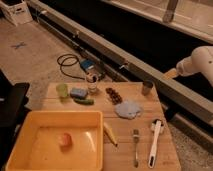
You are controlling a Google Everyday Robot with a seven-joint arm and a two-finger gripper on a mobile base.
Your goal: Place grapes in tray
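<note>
Grapes (114, 95) on wooden board (150, 117), spread fingers (172, 73) well apart, above the rail (135, 67)

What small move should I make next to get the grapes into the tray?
Probably swing the gripper left and down toward the grapes. It hangs open and empty beyond the wooden board's far right corner, while the grapes lie on the board, outside the yellow tray, past its far right corner.
</note>
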